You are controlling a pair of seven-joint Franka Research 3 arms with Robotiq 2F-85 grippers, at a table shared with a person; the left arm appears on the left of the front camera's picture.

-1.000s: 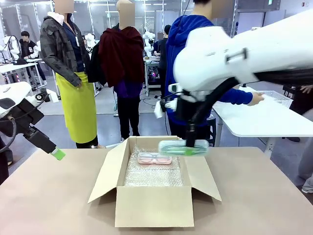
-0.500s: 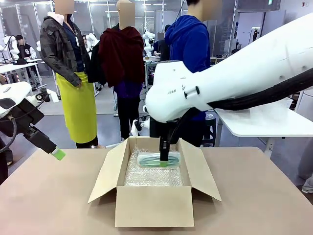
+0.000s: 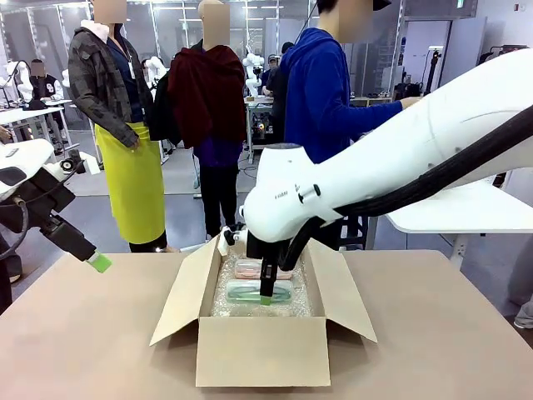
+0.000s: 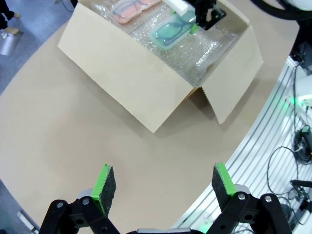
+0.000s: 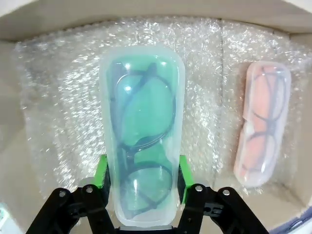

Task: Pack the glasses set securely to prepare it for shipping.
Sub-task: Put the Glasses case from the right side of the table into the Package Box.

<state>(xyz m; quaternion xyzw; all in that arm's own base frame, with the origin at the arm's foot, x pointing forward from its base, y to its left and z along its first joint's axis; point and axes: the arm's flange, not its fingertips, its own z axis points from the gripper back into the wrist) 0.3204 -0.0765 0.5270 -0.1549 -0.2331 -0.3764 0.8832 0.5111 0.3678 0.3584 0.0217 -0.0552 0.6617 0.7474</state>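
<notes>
I count 2 glasses cases, 1 cardboard box (image 3: pixel 262 352) and 1 sheet of bubble wrap (image 5: pixel 58 112) lining the bottom of the box. The pink case lies flat on that wrap and the green one is held just above it, inside the open box on the table (image 3: pixel 83 333).

The mint green case (image 5: pixel 141 122) sits directly between the fingers of my right gripper (image 5: pixel 141 170). The 2 green pads are closed against its long edges near the end closest to my wrist, and the rest of the case runs straight out ahead of me. In the front view the right gripper (image 3: pixel 266 298) reaches down into the box from above. The pale pink case (image 5: pixel 263 126) lies parallel to the green one and a little apart from it, on the far side of the box, untouched.

My left gripper (image 4: pixel 163 181) hangs over bare table, well away from the box, with its 2 fingers spread wide and nothing between them.
</notes>
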